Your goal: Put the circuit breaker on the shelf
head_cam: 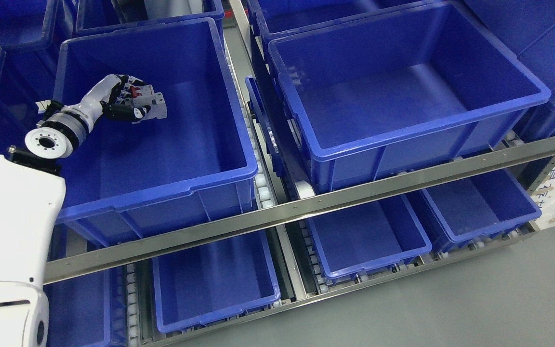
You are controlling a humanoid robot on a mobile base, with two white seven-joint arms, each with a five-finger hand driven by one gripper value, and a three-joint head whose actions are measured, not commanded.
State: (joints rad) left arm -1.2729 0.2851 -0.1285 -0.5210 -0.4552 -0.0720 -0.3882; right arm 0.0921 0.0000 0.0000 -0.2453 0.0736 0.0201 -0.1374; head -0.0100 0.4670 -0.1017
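A grey circuit breaker (151, 101) with red switches is held over the left side of a large blue bin (162, 188) on the shelf's upper level. My left hand (125, 103) reaches in over the bin's left wall and is shut on the breaker, black fingers wrapped round its near side. Whether the breaker touches the bin floor I cannot tell. The white left forearm runs down to the picture's lower left corner. The right arm does not show.
A second large blue bin (403, 130) stands to the right, past a roller track (263, 183). A steel shelf rail (306, 207) crosses in front. Smaller blue bins (215, 284) sit on the lower level. Grey floor (475, 308) lies at the lower right.
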